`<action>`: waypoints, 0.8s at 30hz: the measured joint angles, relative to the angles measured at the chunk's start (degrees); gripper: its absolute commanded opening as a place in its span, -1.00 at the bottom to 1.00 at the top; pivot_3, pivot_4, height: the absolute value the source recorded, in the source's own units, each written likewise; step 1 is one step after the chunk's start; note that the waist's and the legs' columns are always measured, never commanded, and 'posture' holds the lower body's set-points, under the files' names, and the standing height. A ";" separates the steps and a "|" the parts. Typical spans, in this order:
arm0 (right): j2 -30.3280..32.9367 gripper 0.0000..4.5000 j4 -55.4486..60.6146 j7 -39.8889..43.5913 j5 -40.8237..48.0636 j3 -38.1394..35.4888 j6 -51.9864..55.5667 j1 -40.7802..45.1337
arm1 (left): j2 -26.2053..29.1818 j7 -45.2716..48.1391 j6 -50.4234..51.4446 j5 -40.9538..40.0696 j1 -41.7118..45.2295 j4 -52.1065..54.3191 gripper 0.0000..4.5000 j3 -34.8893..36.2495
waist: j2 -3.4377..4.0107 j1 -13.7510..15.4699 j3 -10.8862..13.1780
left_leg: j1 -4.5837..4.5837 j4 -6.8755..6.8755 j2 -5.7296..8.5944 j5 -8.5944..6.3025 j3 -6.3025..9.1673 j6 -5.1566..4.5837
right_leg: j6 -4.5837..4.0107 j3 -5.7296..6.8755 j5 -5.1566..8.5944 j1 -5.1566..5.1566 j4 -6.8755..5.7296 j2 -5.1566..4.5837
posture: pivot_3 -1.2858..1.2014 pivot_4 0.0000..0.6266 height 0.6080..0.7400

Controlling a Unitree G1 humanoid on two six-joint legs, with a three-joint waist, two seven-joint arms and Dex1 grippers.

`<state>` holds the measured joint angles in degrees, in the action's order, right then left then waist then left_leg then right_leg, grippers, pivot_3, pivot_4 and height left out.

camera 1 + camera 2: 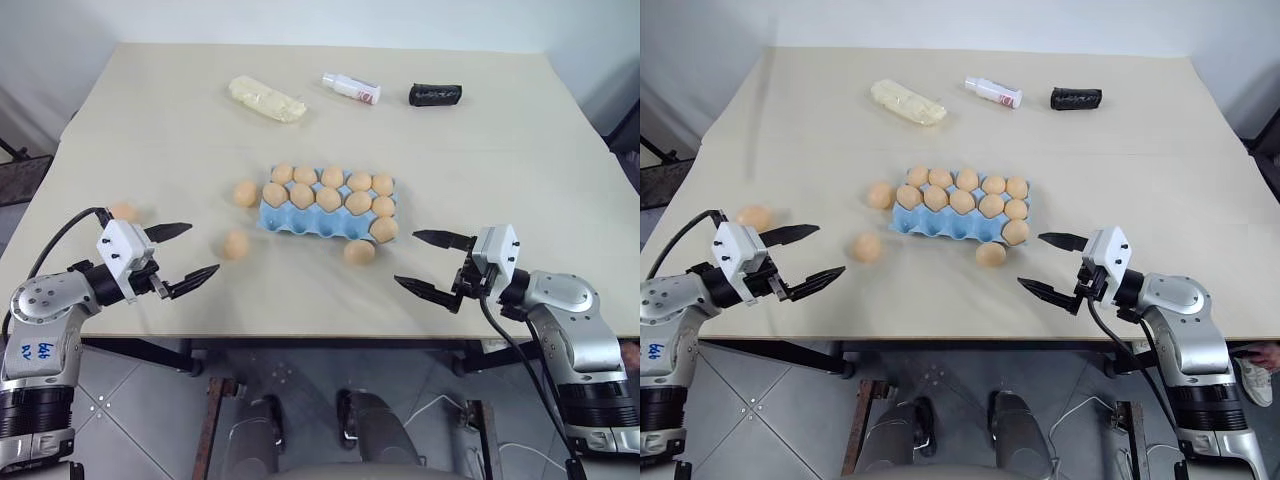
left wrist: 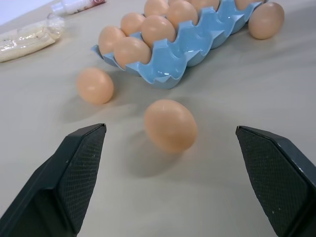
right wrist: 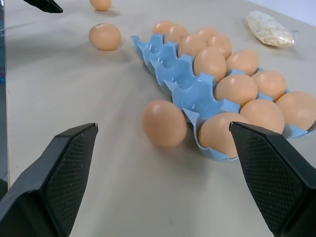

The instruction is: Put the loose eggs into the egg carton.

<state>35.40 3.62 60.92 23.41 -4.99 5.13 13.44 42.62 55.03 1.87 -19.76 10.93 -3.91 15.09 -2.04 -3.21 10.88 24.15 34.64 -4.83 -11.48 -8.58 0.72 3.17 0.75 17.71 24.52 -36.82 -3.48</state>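
Four loose eggs: all lay on the table (image 1: pixel 500 130), outside the carton (image 1: pixel 300 222).
Egg 1 (image 1: pixel 359 251): touching or just beside the carton's near right corner, toward the table's front edge.
Egg 2 (image 1: pixel 235 244): near the carton's near left corner, apart from it.
Egg 3 (image 1: pixel 246 193): just off the carton's left end.
Egg 4 (image 1: pixel 124 211): well apart, near the table's left edge, behind the left gripper (image 1: pixel 186 256).
Carton: light blue moulded tray, mid-table, three rows; eleven eggs seated, in the back two rows and at the right end of the front row; several front cups looked empty.
Egg look: smooth, oval, tan to light orange-brown, matte; each lay on its side and would likely roll if nudged.
Left gripper: fingers wide apart, holding nothing, hung over the front edge and aimed at egg 2, which sat between its fingers in the wrist view.
Right gripper (image 1: pixel 430 263): fingers wide apart, empty, near the front edge, aimed at egg 1.
Step in hand: approach, as judged; no egg was grasped yet.
Next move calls for: bringing the fingers forward and down around an egg, closing gently, then lifting it to an empty front cup.
Other things: pale-yellow block (image 1: pixel 266 99), small bottle (image 1: pixel 351 88) and dark roll (image 1: pixel 435 94) near the far edge.
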 measured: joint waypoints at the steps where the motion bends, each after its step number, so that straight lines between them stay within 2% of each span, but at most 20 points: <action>1: 0.00 1.00 0.00 -0.04 -0.02 0.00 -0.05 0.00 | 0.00 0.00 0.00 0.00 0.03 -0.04 0.99 -0.02 | 0.00 0.00 0.00 | 0.00 0.03 0.00 0.00 0.00 0.00 | 0.00 0.00 0.00 0.00 -0.03 0.00 | 0.03 -0.52 1.00; 9: -0.95 1.00 0.65 -1.20 -0.96 2.92 1.77 1.64 | 0.01 2.56 0.50 -1.59 -0.89 0.53 0.99 -0.26 | 0.00 -0.20 0.00 | 0.00 0.24 -0.06 -0.01 0.02 0.00 | -0.01 -0.02 0.00 -0.01 -0.19 0.01 | 0.03 -0.52 1.00; 13: -3.73 1.00 0.61 -5.35 -5.98 10.01 6.69 7.85 | -0.02 8.60 -2.67 -2.63 -3.46 3.21 0.99 -2.88 | 0.00 -0.59 0.00 | 0.00 0.26 -0.09 -0.01 0.02 0.03 | -0.24 -0.02 0.09 0.01 -0.21 -0.01 | 0.03 -0.52 1.00; 18: -6.01 1.00 -5.94 -6.56 -10.17 13.82 7.02 12.79 | -0.12 10.09 -3.34 -2.70 -3.96 3.60 0.99 -4.42 | 0.00 -0.28 0.00 | 0.03 0.26 -0.05 -0.02 0.03 0.00 | -0.28 -0.02 0.11 0.01 -0.17 -0.05 | 0.03 -0.52 1.00; 24: -7.79 1.00 -12.98 -5.83 -12.91 15.61 2.24 16.08 | -0.24 9.05 -3.75 -2.54 -4.93 3.60 0.99 -4.44 | 0.00 -0.28 -0.01 | 0.03 0.27 -0.06 -0.03 0.01 -0.02 | -0.12 -0.02 0.02 0.00 -0.17 -0.03 | 0.03 -0.52 1.00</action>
<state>27.61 -9.36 55.08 10.51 10.62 7.38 29.52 42.38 64.08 -1.88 -22.30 6.00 -0.31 10.65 -2.04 -3.49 10.88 24.19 34.90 -4.89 -11.51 -8.57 0.70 3.05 0.74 17.73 24.52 -36.99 -3.51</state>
